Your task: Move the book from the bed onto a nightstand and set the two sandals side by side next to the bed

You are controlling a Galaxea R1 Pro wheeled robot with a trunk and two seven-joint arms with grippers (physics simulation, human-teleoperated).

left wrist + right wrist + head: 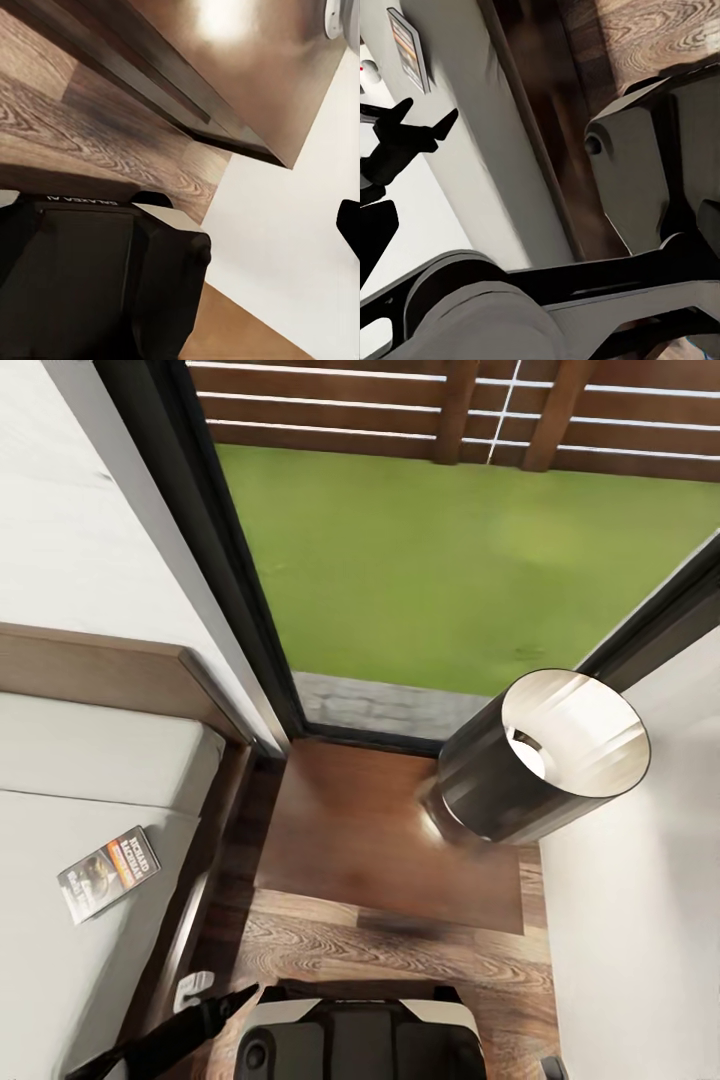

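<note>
The book (108, 873) lies flat on the light grey mattress of the bed (60, 780), near its right edge; it is also in the right wrist view as the book (409, 49). Right of the bed, under the window, stands the dark glossy nightstand (370, 840). My left arm reaches in low beside the bed frame, and my left gripper (426, 116) hovers beside the mattress short of the book, its two pointed fingers spread with nothing between them. A dark edge that may be a right finger (375, 232) gives no clue to its state. The two sandals are out of view.
A lamp with a dark cylindrical shade (540, 760) stands on the nightstand's right part. A white wall (640, 920) closes the right side. The tall dark-framed window (240, 590) looks onto grass and a slatted fence. My own base (360, 1040) stands on the wood-plank floor.
</note>
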